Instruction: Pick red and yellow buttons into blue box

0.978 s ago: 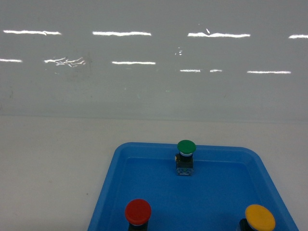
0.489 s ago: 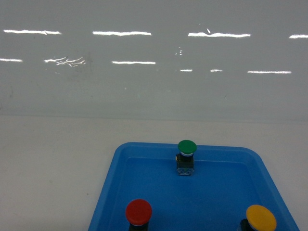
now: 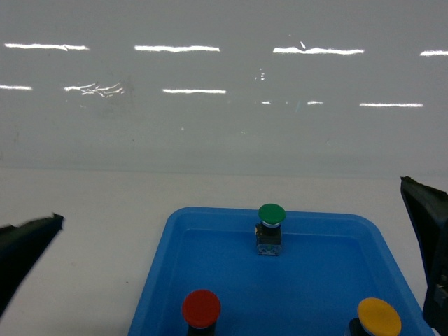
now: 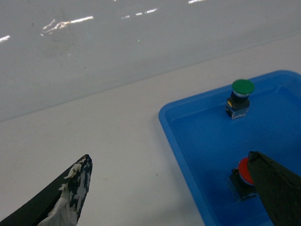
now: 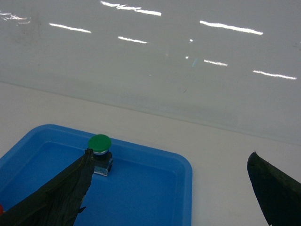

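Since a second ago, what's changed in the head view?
Both grippers came into view: left gripper at the left edge, right gripper at the right edge, both open and holding nothing. Nothing was grasped or released. The red button, yellow button and green button stayed put in the blue box.

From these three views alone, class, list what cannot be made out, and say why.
- red button: body cut off by the head view's lower edge; partly behind a gripper finger in the left wrist view.
- yellow button: body cut off at the same edge; absent from both wrist views.
- green button: body markings too small to read.
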